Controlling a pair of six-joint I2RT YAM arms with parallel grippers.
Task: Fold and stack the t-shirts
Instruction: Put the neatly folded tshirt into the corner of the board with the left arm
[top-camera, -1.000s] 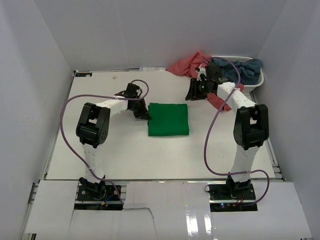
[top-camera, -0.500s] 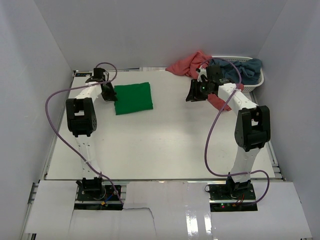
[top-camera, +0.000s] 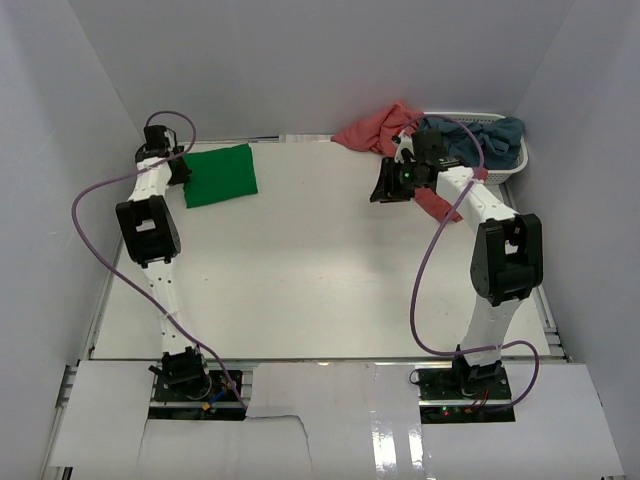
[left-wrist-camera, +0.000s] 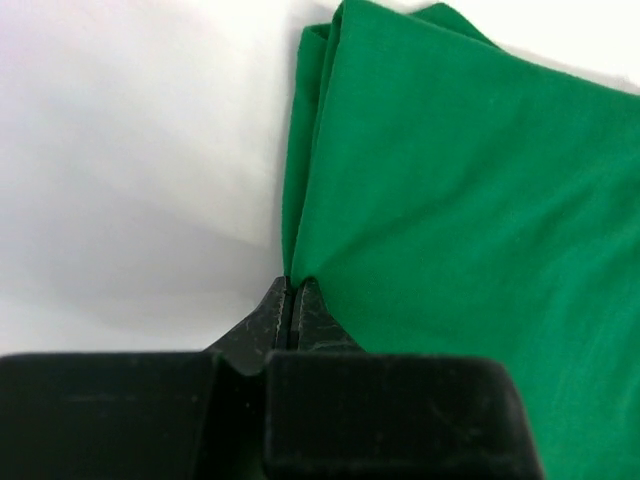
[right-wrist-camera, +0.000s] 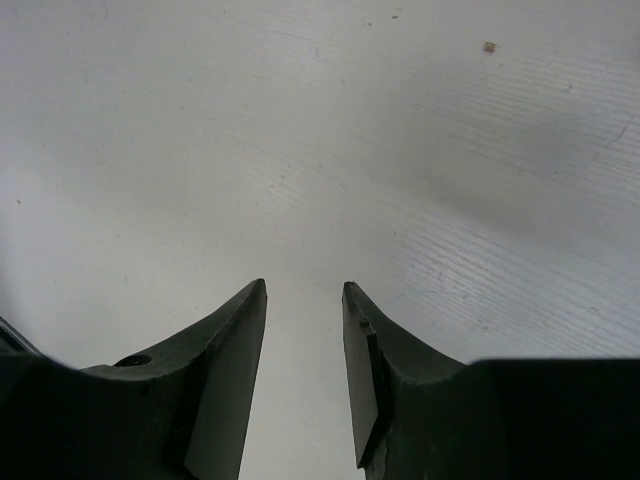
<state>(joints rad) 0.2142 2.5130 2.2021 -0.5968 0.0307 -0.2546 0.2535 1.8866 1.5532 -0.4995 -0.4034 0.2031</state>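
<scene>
The folded bright green t-shirt (top-camera: 220, 176) lies at the table's far left corner. My left gripper (top-camera: 180, 172) is shut on its left edge; the left wrist view shows the jaws (left-wrist-camera: 294, 285) pinched on the green cloth (left-wrist-camera: 450, 200). The salmon-pink t-shirt (top-camera: 372, 132) lies crumpled at the far right, spilling from the basket. The grey-blue t-shirt (top-camera: 492, 134) sits in the basket. My right gripper (top-camera: 385, 186) is open and empty over bare table (right-wrist-camera: 304, 288), just left of the pink shirt.
The white slatted basket (top-camera: 520, 155) stands at the far right corner. White walls enclose the table on three sides. The purple cables loop off both arms.
My left gripper has dragged the folded green shirt from the table's middle to the far left corner. The right arm has barely moved.
</scene>
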